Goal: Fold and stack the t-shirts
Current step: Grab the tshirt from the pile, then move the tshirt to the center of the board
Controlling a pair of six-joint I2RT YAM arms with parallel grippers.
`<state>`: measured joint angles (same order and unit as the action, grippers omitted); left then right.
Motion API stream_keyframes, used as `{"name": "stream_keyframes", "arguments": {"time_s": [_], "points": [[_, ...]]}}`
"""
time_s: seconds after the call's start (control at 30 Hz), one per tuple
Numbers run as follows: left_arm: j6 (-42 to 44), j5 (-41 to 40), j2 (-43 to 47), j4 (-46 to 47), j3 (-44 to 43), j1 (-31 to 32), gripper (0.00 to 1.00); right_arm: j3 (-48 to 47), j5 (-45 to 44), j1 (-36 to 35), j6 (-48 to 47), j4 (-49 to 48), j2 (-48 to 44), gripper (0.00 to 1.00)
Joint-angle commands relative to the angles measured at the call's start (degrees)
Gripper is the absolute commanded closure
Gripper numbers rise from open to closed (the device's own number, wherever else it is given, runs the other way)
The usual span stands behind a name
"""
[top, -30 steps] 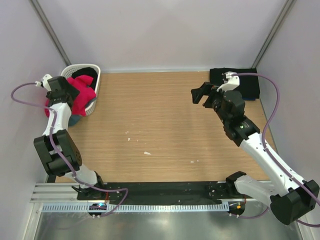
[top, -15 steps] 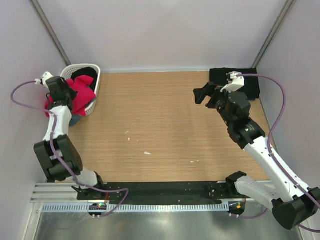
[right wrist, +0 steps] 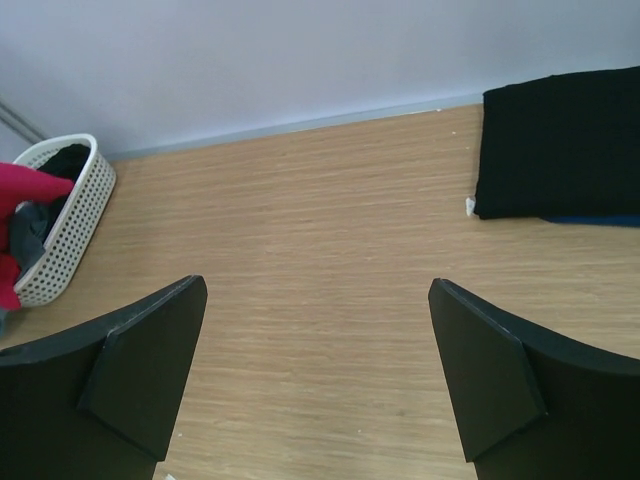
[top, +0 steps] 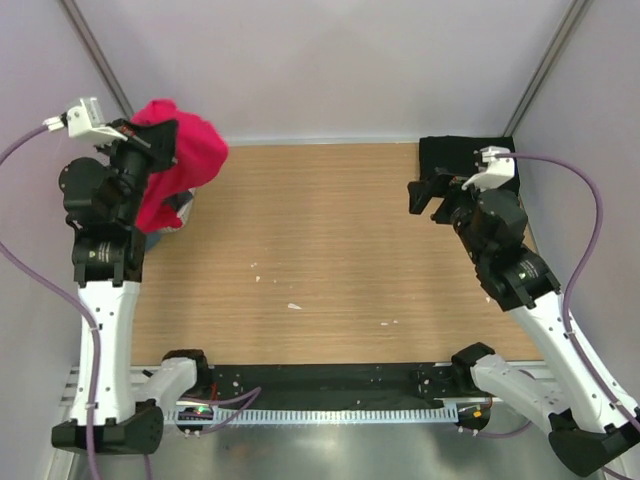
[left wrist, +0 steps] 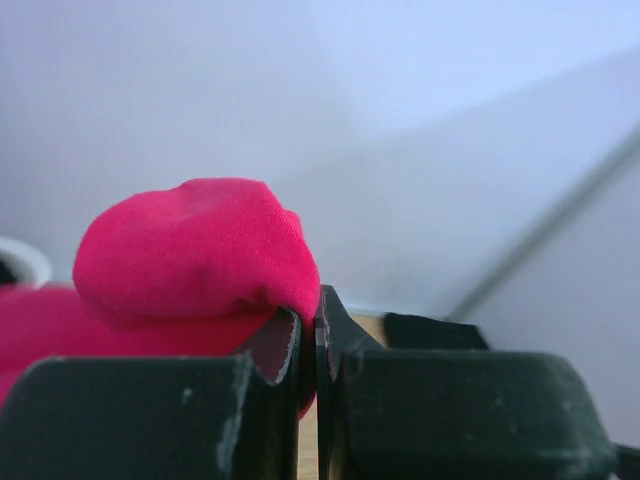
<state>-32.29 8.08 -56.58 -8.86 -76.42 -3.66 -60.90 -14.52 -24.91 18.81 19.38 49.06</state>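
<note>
Both left gripper point(left wrist: 308, 312) fingers point(left wrist: 276, 348) tight on red t-shirt point(left wrist: 190, 245); right gripper point(right wrist: 318, 295) wide.

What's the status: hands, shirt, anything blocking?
Left hand shut on red shirt, held up over basket. Right hand open, empty, above table. Black stack in far right corner; nothing seen in the way.

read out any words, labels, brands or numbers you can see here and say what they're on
No readable text in any view.
red t-shirt: plain, no print showing.
folded black t-shirt: plain.
white basket: no label showing.
white strip on the near rail: only fine ticks or teeth, too small to tell whether any figures are there.
</note>
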Motion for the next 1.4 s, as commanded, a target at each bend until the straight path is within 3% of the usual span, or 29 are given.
{"name": "stream_keyframes", "arguments": {"time_s": [0.0, 0.1, 0.17, 0.27, 0.3, 0.37, 0.4, 0.47, 0.53, 0.63, 0.87, 0.97, 1.0, 1.03, 1.1, 1.23, 1.33, 1.37], "points": [[1.3, 6.4, 0.2, -1.9, -11.8, 8.5, 1.00, -4.1, -6.7, -0.1, 2.1, 3.7, -1.0, 0.00], [-1.6, 11.8, -3.2, -6.4, -17.2, 13.6, 1.00, -5.4, -13.1, -0.1, 6.1, 7.8, -2.7, 0.00], [-2.1, 10.6, -3.3, -6.3, -15.0, 17.9, 1.00, -6.0, -20.1, -0.1, 10.2, 10.4, -3.5, 0.00], [-1.3, 1.4, -2.8, -6.3, -5.7, 28.4, 1.00, -7.4, -25.5, -0.1, 14.0, 16.4, -3.8, 0.00], [-1.3, -0.3, -4.0, -6.3, -3.3, 34.5, 1.00, -7.4, -26.0, -0.1, 14.0, 18.0, -3.7, 0.01], [-0.9, -7.6, -5.6, -6.1, 2.8, 41.8, 1.00, -7.0, -25.6, -0.1, 14.2, 18.9, -3.8, 0.00], [-0.1, -11.6, -7.9, -5.3, 4.5, 49.4, 1.00, -6.6, -24.5, -0.1, 14.6, 19.6, -3.6, 0.01], [0.6, -22.1, -10.2, -4.0, 9.3, 58.3, 1.00, -5.4, -23.1, -0.1, 14.6, 20.2, -3.4, 0.00], [-1.0, -23.9, -13.5, -0.7, 12.3, 60.8, 1.00, -4.1, -20.6, -0.1, 13.9, 20.3, -3.3, 0.01], [-5.8, -20.4, -18.4, 4.0, 17.5, 61.5, 0.99, -1.7, -14.9, -0.1, 11.4, 20.3, -1.4, 0.00], [-8.5, -21.6, -27.1, 3.0, 19.4, 61.8, 0.96, 0.5, -7.4, -0.1, 9.8, 20.0, 4.7, 0.00], [-13.5, -28.8, -28.8, -3.9, 18.9, 61.7, 0.53, 3.1, 1.5, -0.1, 7.8, 14.1, 6.0, 0.00], [-14.9, -31.3, -28.8, -7.8, 19.6, 61.7, 0.17, 3.9, 8.8, -0.1, 7.7, 10.7, 6.8, 0.00], [-17.1, -35.3, -28.3, -10.0, 20.5, 61.6, 0.09, 4.5, 11.4, -0.2, 8.0, 9.5, 7.8, 0.00], [-18.5, -38.1, -25.0, -16.8, 21.1, 61.1, 0.00, 6.7, 13.8, -0.6, 9.6, 7.1, 10.9, 0.00], [-23.0, -44.4, -15.8, -25.5, 23.5, 60.0, 0.00, 8.9, 16.5, -3.3, 9.6, 4.7, 16.2, 0.00], [-26.3, -42.5, -8.2, -26.7, 29.5, 54.0, 0.00, 6.9, 11.2, -8.6, 7.1, 6.2, 22.5, 0.00], [-26.3, -39.3, -6.5, -26.0, 33.4, 49.3, 0.00, 6.0, 10.7, -9.6, 6.9, 6.3, 24.0, 0.00]]}}
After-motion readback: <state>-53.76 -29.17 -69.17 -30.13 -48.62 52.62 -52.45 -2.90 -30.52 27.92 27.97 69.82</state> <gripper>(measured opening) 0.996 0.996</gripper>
